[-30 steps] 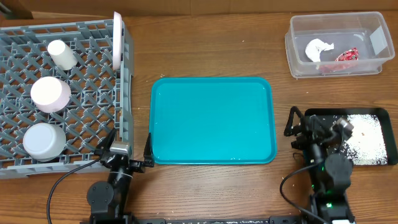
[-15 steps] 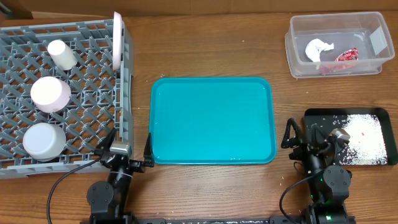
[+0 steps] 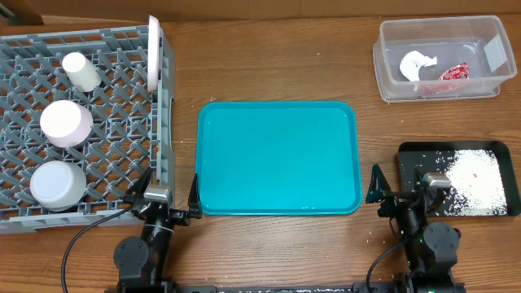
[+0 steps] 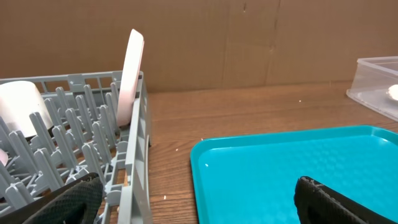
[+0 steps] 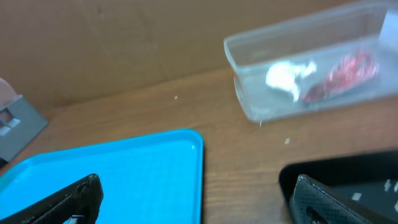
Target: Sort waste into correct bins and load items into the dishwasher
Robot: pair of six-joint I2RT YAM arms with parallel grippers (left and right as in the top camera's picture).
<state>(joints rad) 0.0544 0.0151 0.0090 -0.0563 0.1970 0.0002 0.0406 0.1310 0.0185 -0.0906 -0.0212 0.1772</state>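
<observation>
The grey dishwasher rack (image 3: 167, 122) at the left holds three white cups (image 3: 66, 122) and an upright pink-white plate (image 3: 153, 50). The plate also shows in the left wrist view (image 4: 130, 78). The teal tray (image 3: 277, 157) lies bare in the middle. A clear bin (image 3: 440, 59) at the back right holds a crumpled white paper (image 3: 418, 63) and a red wrapper (image 3: 455, 72). My left gripper (image 3: 167, 195) is open and empty at the rack's front right corner. My right gripper (image 3: 399, 194) is open and empty between the teal tray and the black tray (image 3: 456, 179).
The black tray at the right holds scattered white crumbs (image 3: 476, 175). A few crumbs lie on the wooden table near it. The clear bin also shows in the right wrist view (image 5: 311, 68), beyond the teal tray's corner (image 5: 180, 149).
My right gripper has drawn back from over the black tray toward the front edge. The left arm has not moved.
</observation>
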